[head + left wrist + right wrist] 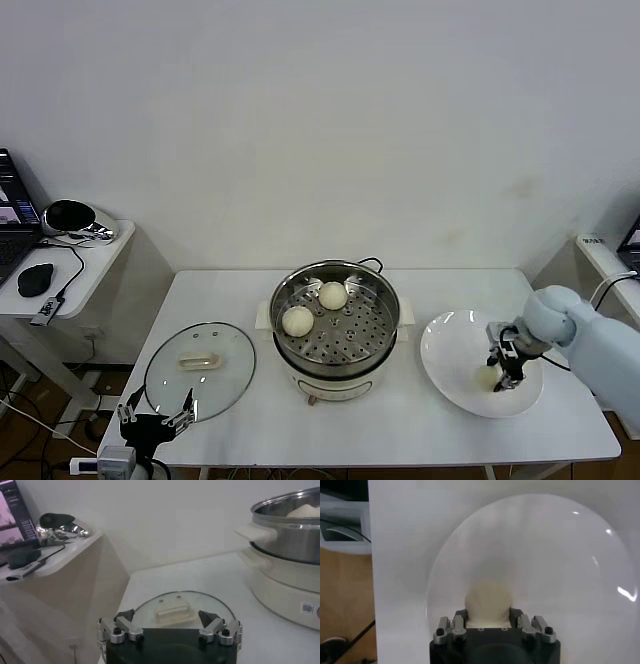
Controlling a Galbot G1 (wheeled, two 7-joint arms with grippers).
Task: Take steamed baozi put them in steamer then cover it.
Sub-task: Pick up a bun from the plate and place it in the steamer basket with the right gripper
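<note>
The steamer [385, 330] stands mid-table with two steamed baozi [297, 321] [333, 295] on its perforated tray. On the white plate [450, 345] at the right lies one more baozi [488, 600], and my right gripper [497, 378] is shut on it, fingers pressed to both its sides. The glass cover [200, 370] with its cream handle [172, 612] lies flat on the table at the left. My left gripper [156, 412] hovers open at the table's front edge just short of the cover, holding nothing.
A side desk [85, 262] at the far left carries a mouse, cables and a shiny helmet-like object [62, 526]. The steamer's side handle [256, 532] juts toward the cover. A second desk edge [600, 250] shows at the far right.
</note>
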